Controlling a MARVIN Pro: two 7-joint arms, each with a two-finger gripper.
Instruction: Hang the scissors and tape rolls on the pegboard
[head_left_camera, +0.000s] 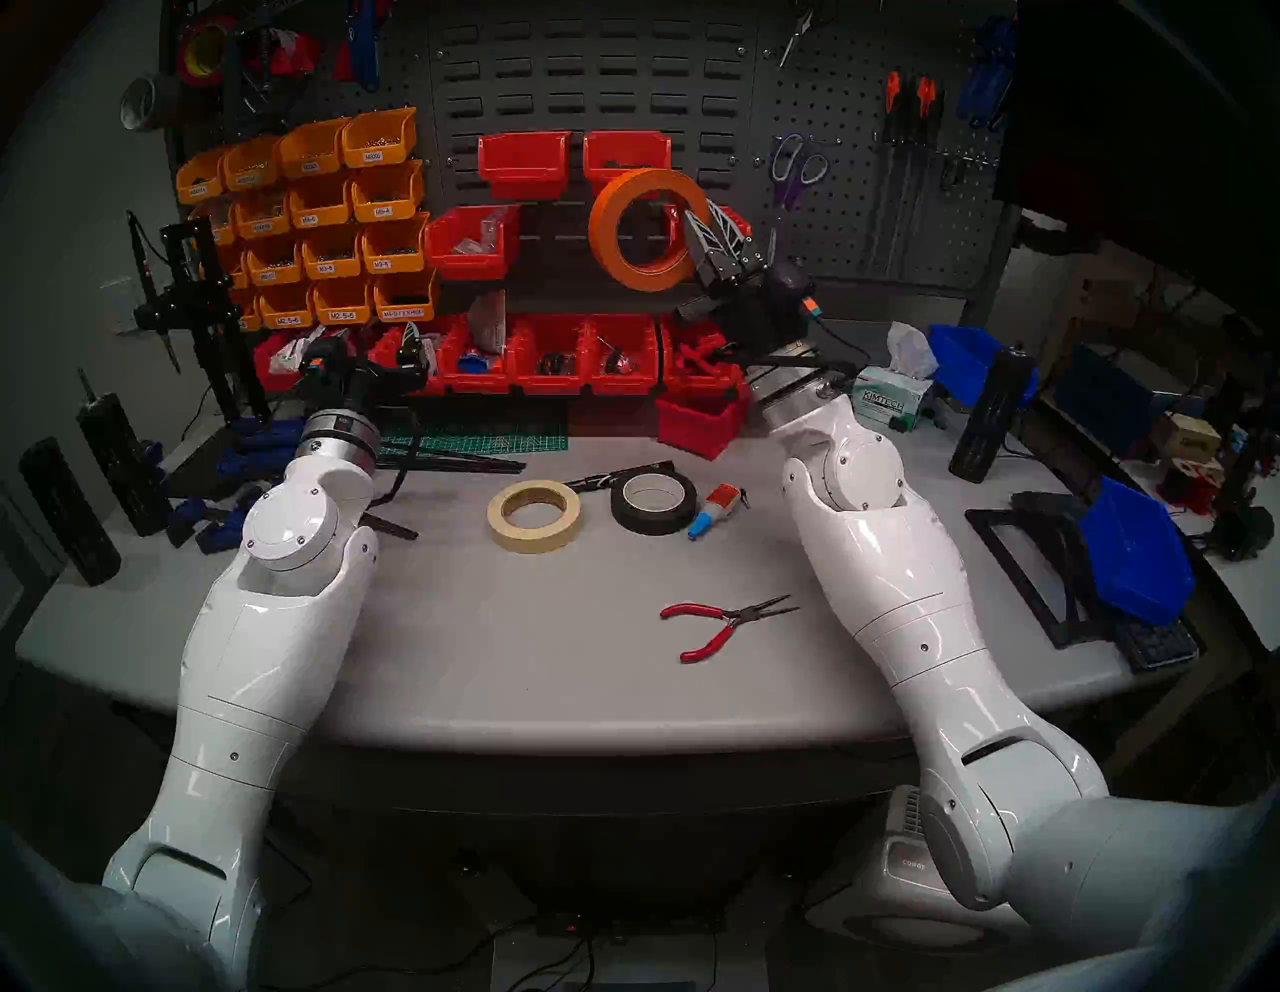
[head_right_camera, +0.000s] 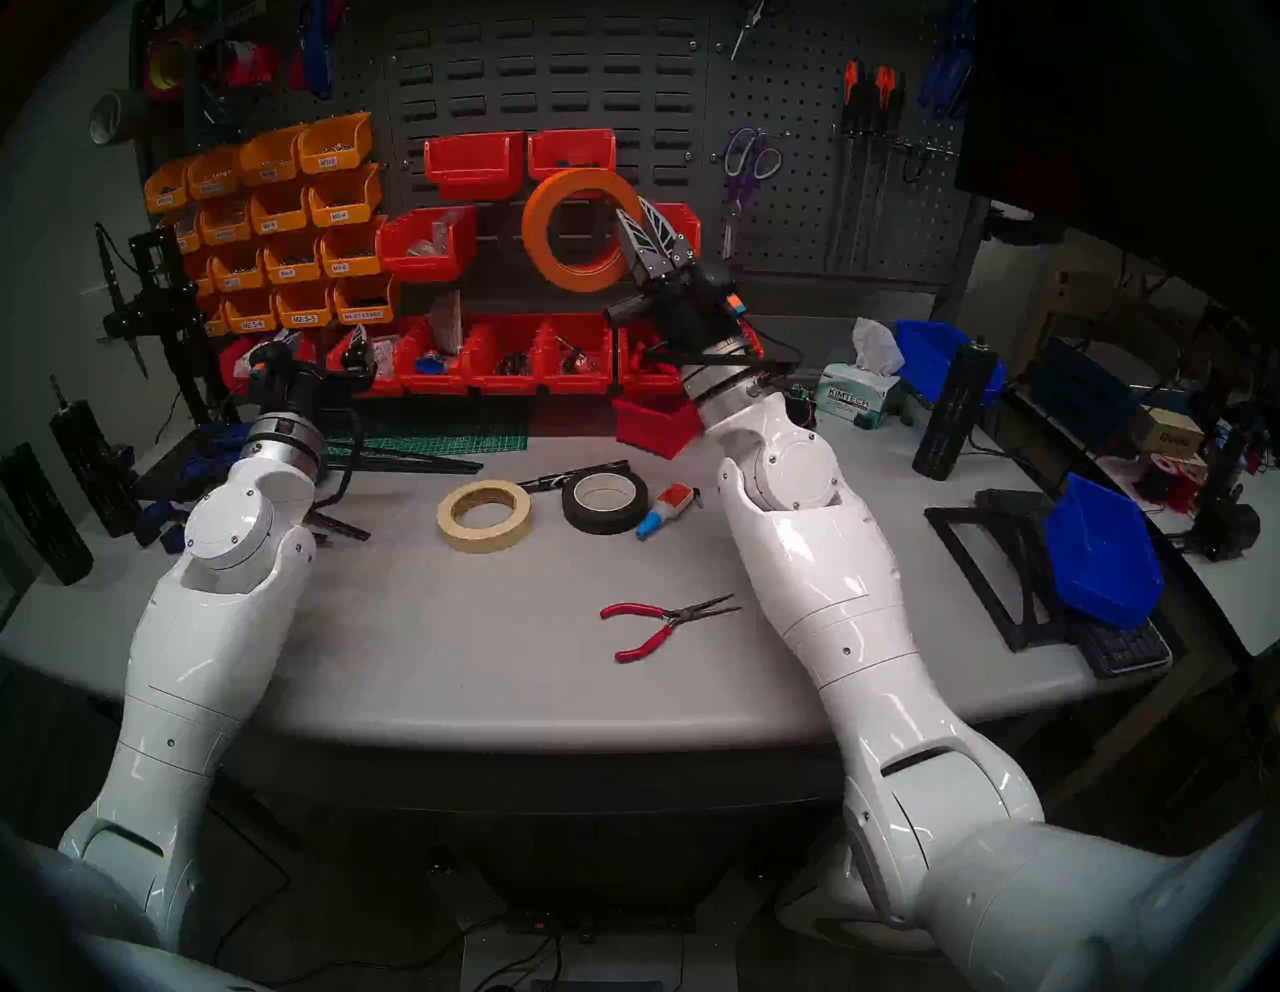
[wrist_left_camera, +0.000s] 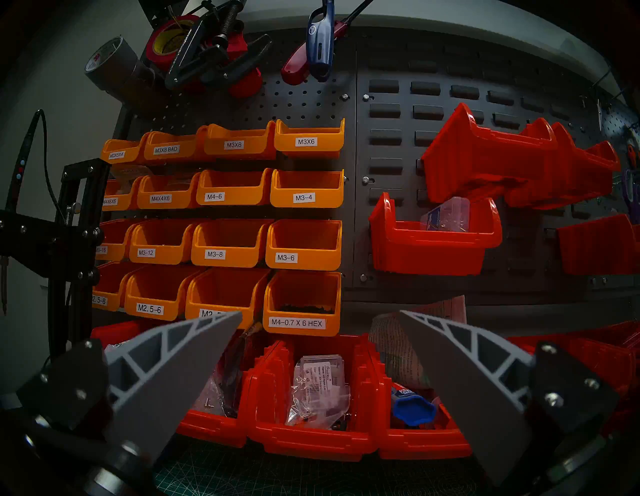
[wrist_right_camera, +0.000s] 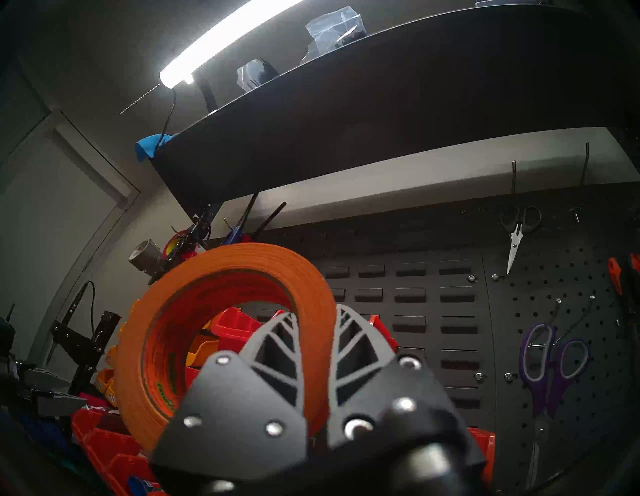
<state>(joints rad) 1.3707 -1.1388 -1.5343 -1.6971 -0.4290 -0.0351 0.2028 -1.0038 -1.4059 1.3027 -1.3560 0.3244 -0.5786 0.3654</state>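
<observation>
I had the wide orange tape roll (head_left_camera: 647, 228) lifted clear of the table, standing on edge in front of the red bins, its open centre facing me and its right-hand wall pinched. The cream masking tape roll (head_left_camera: 534, 515) lay flat on the grey table, and the black roll with the white core (head_left_camera: 653, 502) lay flat just to its right, the two apart. The purple-handled scissors (head_left_camera: 794, 173) already hung on the dark perforated pegboard (head_left_camera: 859, 201), loops up on a hook, blades pointing down, off to the right of the raised orange roll.
</observation>
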